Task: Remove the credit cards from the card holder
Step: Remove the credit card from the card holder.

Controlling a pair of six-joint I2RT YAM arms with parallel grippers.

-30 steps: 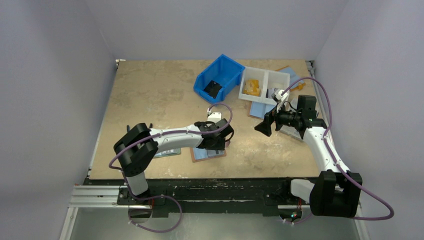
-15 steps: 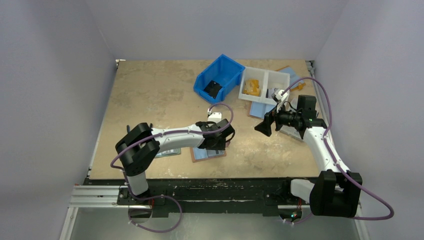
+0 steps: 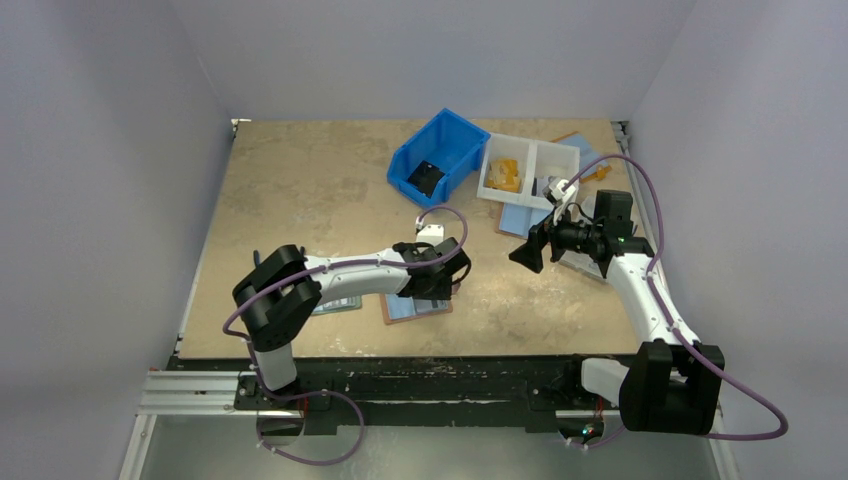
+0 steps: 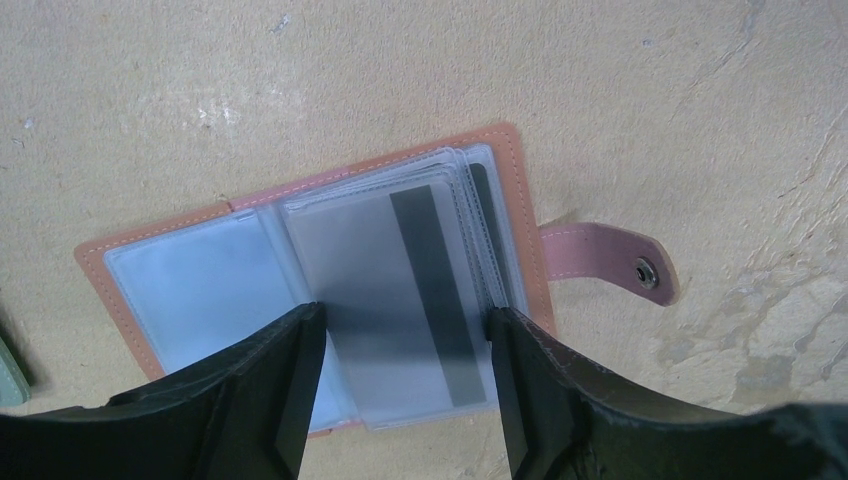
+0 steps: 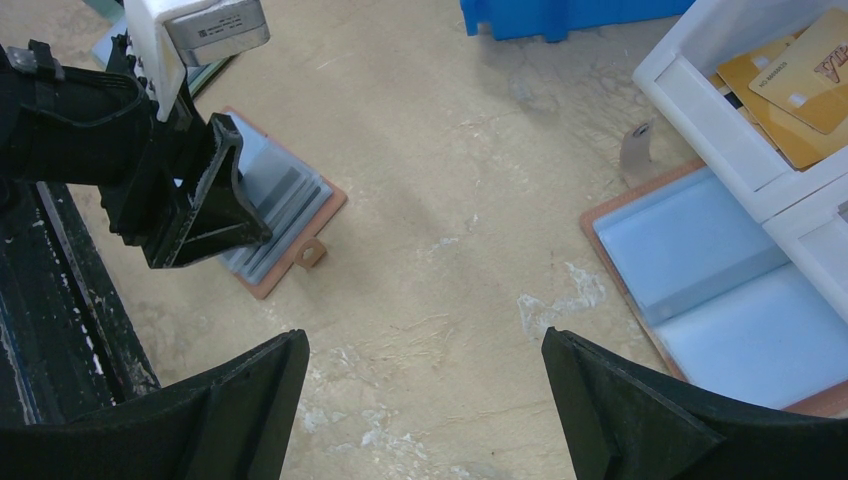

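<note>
The card holder lies open on the table, salmon-brown edge, light-blue lining, snap tab to the right. A stack of clear sleeves holds a grey card with a dark stripe. My left gripper is open just above it, one finger on each side of the sleeve stack. In the top view the left gripper covers most of the holder. My right gripper is open and empty above bare table, well right of the holder; it also shows in the top view.
A blue bin and a white two-part tray with gold cards stand at the back. A larger blue-lined, brown-edged folder lies by the tray. A greenish card lies left of the holder.
The left arm's elbow has shifted slightly to the right; its gripper stays over the card holder. The right arm has not moved.
</note>
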